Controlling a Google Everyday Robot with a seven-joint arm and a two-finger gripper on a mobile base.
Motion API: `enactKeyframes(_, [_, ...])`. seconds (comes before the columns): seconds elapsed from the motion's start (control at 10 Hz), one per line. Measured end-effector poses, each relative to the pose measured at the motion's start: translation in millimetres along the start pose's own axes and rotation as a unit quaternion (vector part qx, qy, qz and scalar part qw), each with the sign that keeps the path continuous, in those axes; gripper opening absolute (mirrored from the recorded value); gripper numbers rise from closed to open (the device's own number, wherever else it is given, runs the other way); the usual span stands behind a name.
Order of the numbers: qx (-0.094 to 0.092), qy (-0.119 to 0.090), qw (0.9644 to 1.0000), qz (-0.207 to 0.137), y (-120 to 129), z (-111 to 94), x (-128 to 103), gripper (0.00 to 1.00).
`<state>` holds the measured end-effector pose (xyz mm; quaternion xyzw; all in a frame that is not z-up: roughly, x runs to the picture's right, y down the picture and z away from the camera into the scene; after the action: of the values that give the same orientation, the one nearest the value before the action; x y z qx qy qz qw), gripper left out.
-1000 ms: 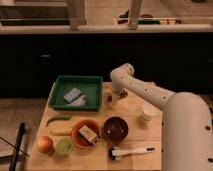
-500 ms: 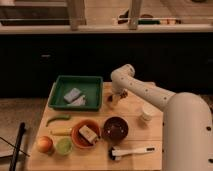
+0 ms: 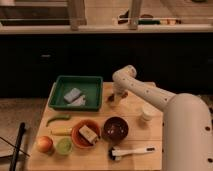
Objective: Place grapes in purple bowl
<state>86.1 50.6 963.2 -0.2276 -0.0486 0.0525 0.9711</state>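
Observation:
The purple bowl sits empty on the wooden table, right of centre near the front. My gripper points down at the table's back edge, just right of the green tray, about a bowl's width behind the purple bowl. A small dark lump that may be the grapes lies at the gripper's left side; I cannot tell whether they touch.
A green tray holding sponges stands at the back left. An orange bowl with a block in it, a lime, an orange fruit, a green pod, a white brush and a white cup are around.

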Motion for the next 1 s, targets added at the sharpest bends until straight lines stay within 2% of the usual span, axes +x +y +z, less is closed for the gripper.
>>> enactKeyframes(0.5, [-0.003, -0.006, 1.0, 0.003, 0.8, 5.5, 4.5, 0.04])
enactKeyframes(0.6, [-0.001, -0.007, 1.0, 0.003, 2.2, 3.5, 6.2, 0.0])
enactKeyframes(0.8, [0.004, -0.005, 1.0, 0.003, 5.5, -4.1, 8.3, 0.0])
enactKeyframes(1.0, [0.016, -0.001, 0.9999, -0.004, 3.3, -21.8, 4.8, 0.0])
